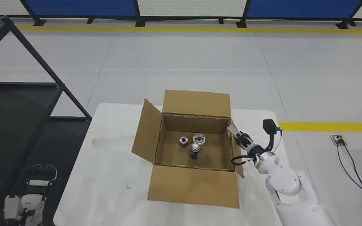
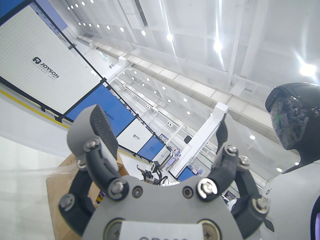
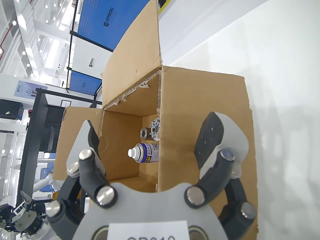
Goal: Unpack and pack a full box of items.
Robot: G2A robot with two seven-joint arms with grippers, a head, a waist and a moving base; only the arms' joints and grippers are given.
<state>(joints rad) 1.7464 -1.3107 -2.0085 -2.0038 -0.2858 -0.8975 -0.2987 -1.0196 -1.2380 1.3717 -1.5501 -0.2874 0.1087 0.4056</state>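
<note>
An open cardboard box (image 1: 192, 183) stands in the middle of the white table (image 1: 107, 169). On its floor are a blue spray can (image 1: 194, 149) (image 3: 146, 153), a toothed metal part (image 1: 199, 138) (image 3: 155, 129) and a small metal cylinder (image 1: 184, 140) (image 3: 144, 133). My right gripper (image 1: 237, 135) (image 3: 150, 138) is open at the box's right side, with the right flap (image 3: 200, 106) hanging down outside the box. My left gripper (image 2: 162, 118) is open and holds nothing; it points up at the ceiling, low beside the table's left front (image 1: 37, 175).
The box's left flap (image 1: 144, 131) leans outward and its back flap (image 1: 197, 103) lies flat. A small ring (image 1: 129, 187) lies on the table left of the box. A black metal frame (image 1: 56, 96) stands at the left of the table.
</note>
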